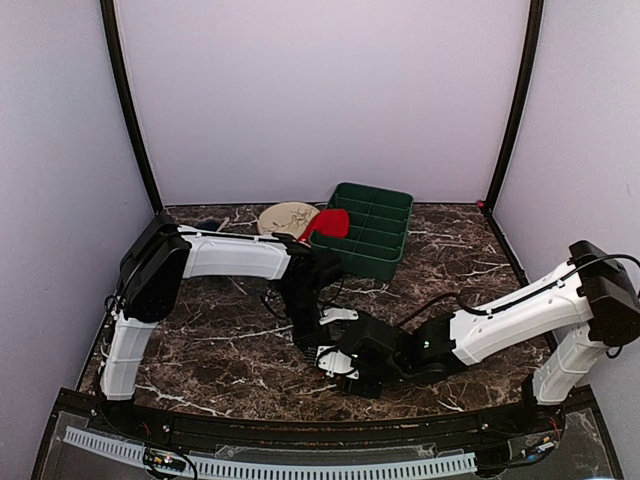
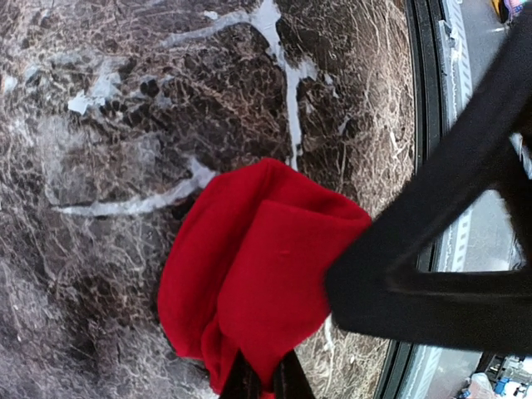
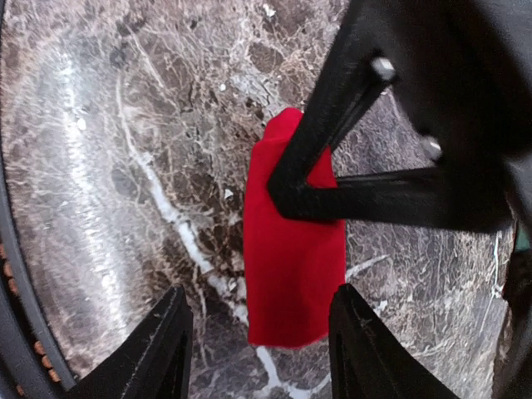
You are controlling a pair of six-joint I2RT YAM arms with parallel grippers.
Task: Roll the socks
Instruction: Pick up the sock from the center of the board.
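Note:
One red sock (image 2: 258, 283) lies folded on the marble table. My left gripper (image 2: 266, 384) is shut on its edge, with red fabric pinched between the two fingers. In the right wrist view the same sock (image 3: 295, 274) runs away from my right gripper (image 3: 266, 353). That gripper is open, its fingers (image 3: 170, 349) standing either side of the sock's near end without touching it. In the top view both grippers (image 1: 335, 345) meet at the table's middle front and cover this sock. A second red sock (image 1: 328, 222) rests at the back, on the left edge of the green tray.
A green compartment tray (image 1: 375, 228) stands at the back centre with a beige bowl (image 1: 285, 217) to its left. A small dark blue object (image 1: 205, 225) lies at the back left. The table's black front rail (image 1: 300, 425) runs close in front of the grippers.

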